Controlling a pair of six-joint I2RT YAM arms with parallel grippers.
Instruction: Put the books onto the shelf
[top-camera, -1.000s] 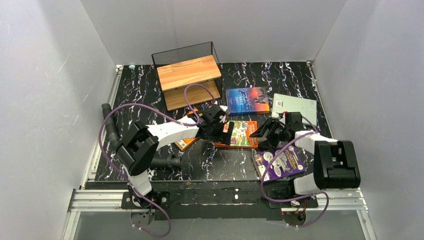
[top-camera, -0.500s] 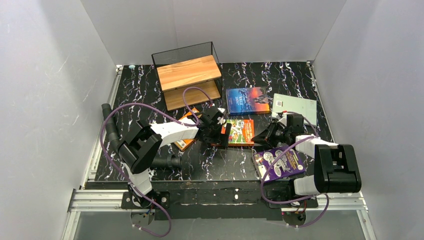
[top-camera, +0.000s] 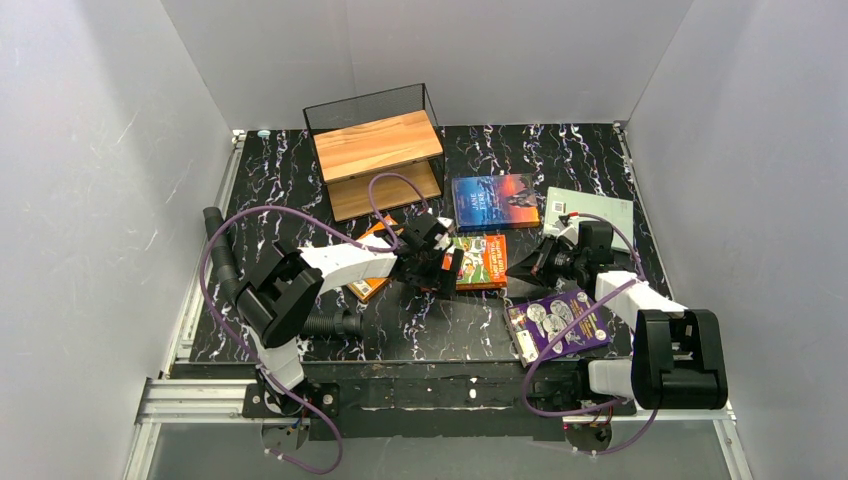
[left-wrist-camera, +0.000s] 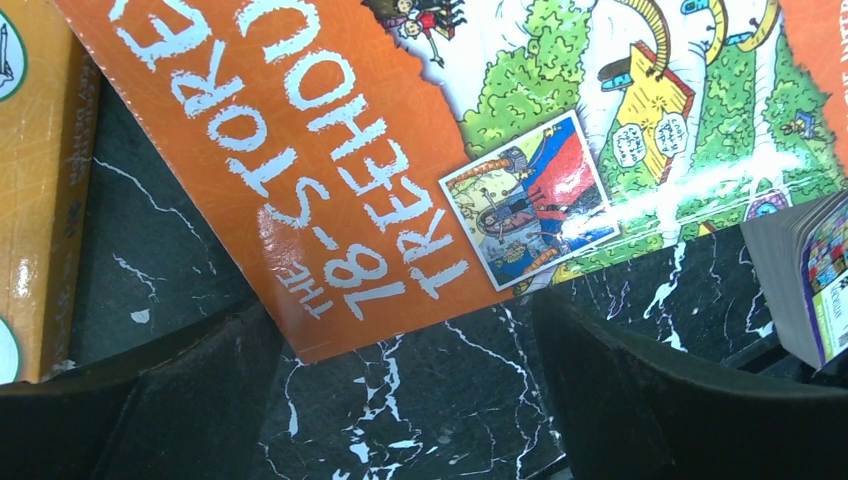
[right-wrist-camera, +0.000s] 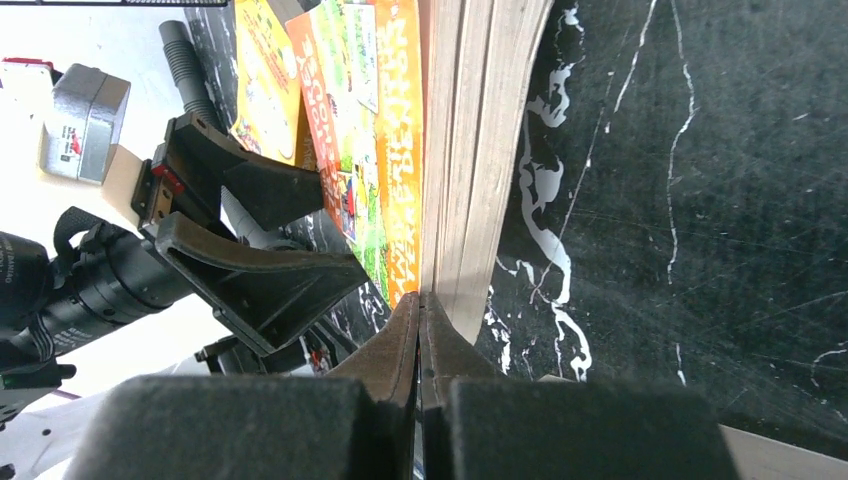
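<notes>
The shelf (top-camera: 378, 160) stands at the back of the black marbled table (top-camera: 260, 200). In front of it the red-green book (left-wrist-camera: 420, 150), titled "THE 78-STOREY TREEHOUSE", lies flat. The left gripper (left-wrist-camera: 400, 400) is spread wide over the book's left end. The right gripper (right-wrist-camera: 420, 330) is pinched shut, with its tips at the book's page edge.

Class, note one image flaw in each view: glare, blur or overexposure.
Top external: evenly lit, fairly sharp. Left wrist: white glare streak across the treehouse book; left fingers dark and soft. Right wrist: far left blown out white; right gripper soft up close.
</notes>
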